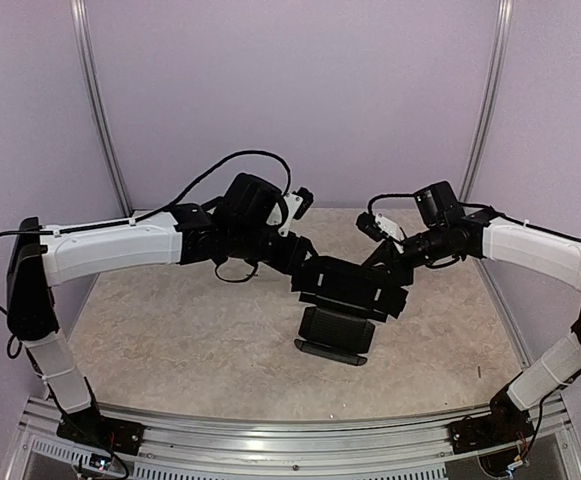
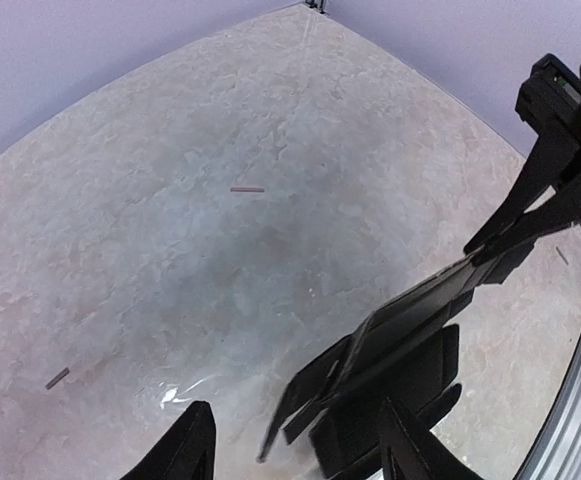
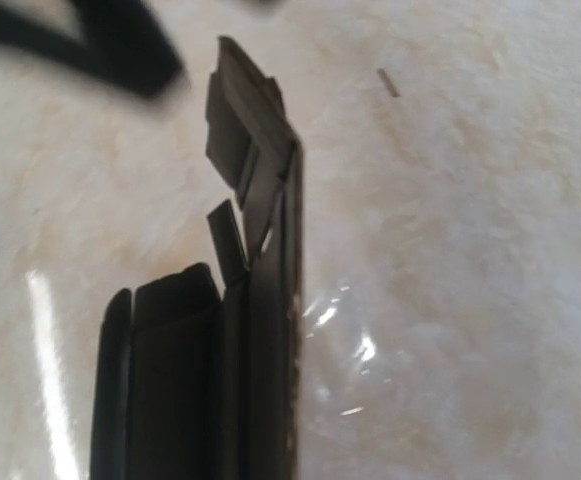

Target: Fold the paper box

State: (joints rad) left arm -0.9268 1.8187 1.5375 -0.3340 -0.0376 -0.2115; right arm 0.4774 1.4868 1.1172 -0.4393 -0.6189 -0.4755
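Note:
The paper box [image 1: 350,290] is a matte black, part-folded cardboard piece held in the air above the middle of the table, with a wide flap [image 1: 334,335] hanging down from it. My right gripper [image 1: 390,262] is shut on the box's right end [image 2: 490,255]. In the right wrist view the box [image 3: 265,300] runs edge-on away from the camera. My left gripper [image 2: 298,445] is open. Its fingers [image 2: 185,445] stand wide apart on either side of the box's left end flaps [image 2: 315,385] without clamping them.
The marbled table top [image 1: 170,330] lies below. Three small thin strips [image 2: 247,189] [image 2: 57,378] lie on it. An aluminium rail [image 1: 290,440] runs along the near edge, and lilac walls with corner posts [image 1: 100,110] close in the back and sides.

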